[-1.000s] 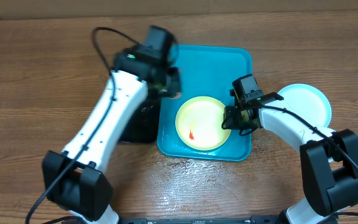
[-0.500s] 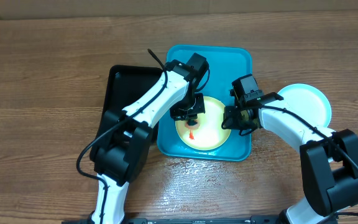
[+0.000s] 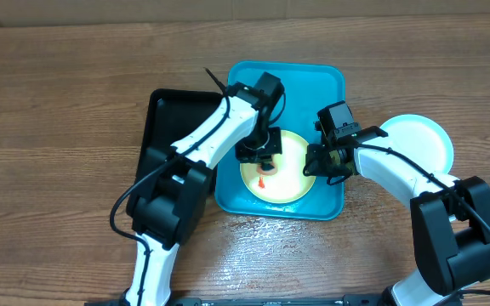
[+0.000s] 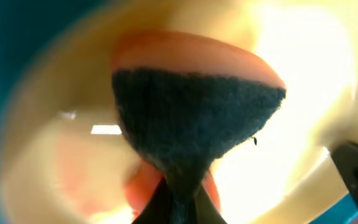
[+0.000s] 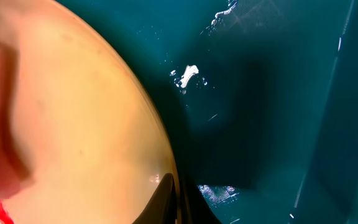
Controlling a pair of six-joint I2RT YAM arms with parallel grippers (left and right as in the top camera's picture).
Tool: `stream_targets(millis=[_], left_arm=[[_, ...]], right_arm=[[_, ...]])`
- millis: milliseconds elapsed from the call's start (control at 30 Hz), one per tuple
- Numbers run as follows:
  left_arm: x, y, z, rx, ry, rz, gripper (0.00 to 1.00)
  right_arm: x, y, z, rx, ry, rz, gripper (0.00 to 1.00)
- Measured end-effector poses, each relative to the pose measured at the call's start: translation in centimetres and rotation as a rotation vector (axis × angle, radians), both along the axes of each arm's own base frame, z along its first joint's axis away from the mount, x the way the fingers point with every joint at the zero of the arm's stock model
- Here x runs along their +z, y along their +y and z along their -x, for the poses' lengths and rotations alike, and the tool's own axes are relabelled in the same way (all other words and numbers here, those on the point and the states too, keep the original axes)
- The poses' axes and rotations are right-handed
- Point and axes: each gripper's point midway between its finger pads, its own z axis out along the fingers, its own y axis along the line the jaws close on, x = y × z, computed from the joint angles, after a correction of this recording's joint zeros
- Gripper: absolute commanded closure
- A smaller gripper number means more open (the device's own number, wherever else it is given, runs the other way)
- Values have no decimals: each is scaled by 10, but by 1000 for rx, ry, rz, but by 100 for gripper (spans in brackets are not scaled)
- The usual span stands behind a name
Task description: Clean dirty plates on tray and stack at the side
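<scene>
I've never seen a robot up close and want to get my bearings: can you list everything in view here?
turquoise rectangular plastic tray: one, turquoise-blue, middle of the table.
pale yellow round plate: one, yellowish, lying in the turquoise tray.
red-orange smear: one, on the yellow plate.
white round plate: one, white, on the table right of the turquoise tray.
black rectangular tray: one, black, left of the turquoise tray, partly under the left arm.
dark scrubbing sponge: one, dark pad with orange backing, over the yellow plate.
wooden table: one, brown, beneath everything.
left gripper: one, black, shut on the sponge.
right gripper: one, black, shut on the yellow plate's right rim.
</scene>
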Motion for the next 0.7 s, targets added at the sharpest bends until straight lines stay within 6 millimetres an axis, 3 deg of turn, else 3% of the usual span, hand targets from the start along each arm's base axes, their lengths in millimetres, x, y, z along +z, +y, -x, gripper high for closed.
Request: stream_targets(millis=[167,300,500,700], left_arm=[[-9,-27,20,-49,78,83,96],[-8,-36,36,-85,127,108,96],[-8,-16,61,-102,210,-12,96],[-12,10,56,-93,185,-138,96]], right_arm=[[-1,-3,0,-3,1,14,96],[-1,-3,1,-3,2,17,96],[-1,-3,0,-3,1,16,96],[0,-1,1,0,1,11,96]])
